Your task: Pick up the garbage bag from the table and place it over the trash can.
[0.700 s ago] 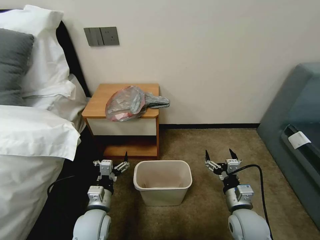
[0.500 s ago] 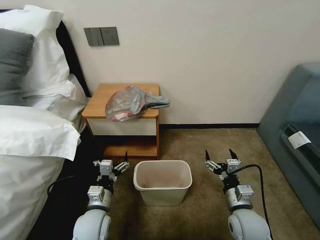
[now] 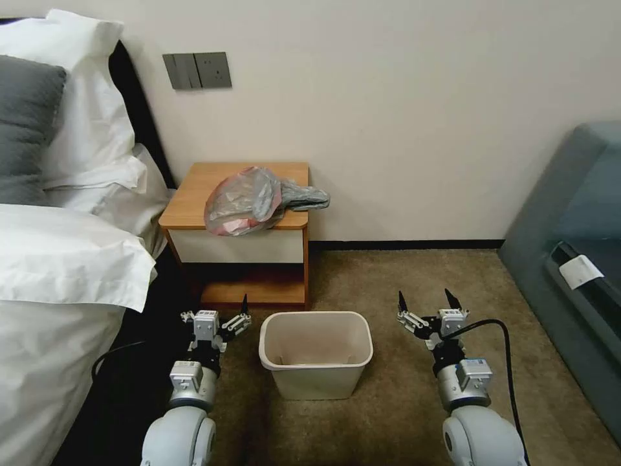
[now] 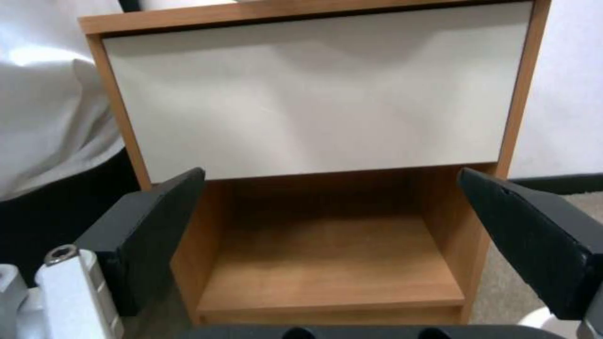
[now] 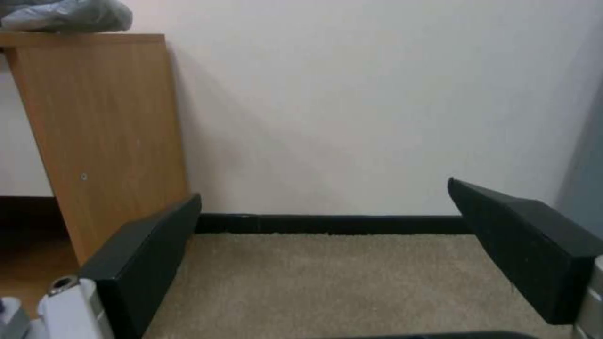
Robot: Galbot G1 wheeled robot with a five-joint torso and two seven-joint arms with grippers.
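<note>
The garbage bag (image 3: 249, 199), crinkly grey plastic with a pinkish-red rim, lies bunched on the right front part of the table (image 3: 194, 194), hanging a little over its edge. On the carpet in front of the table stands the cream trash can (image 3: 315, 315), upright. My left gripper (image 3: 217, 312) hangs open low beside the can's left side, facing the table's white drawer front (image 4: 314, 89). To the can's right, my right gripper (image 3: 425, 299) is open too, aimed at the wall. Neither holds anything. In the right wrist view the bag (image 5: 69, 16) peeks over the table's side panel (image 5: 101, 132).
A bed with white duvet (image 3: 58, 272) and pillows fills the left, close to my left arm. A grey sofa (image 3: 569, 259) stands at the right. A black cable (image 3: 504, 349) loops off my right wrist. Open carpet (image 3: 401, 272) lies between the table and the sofa.
</note>
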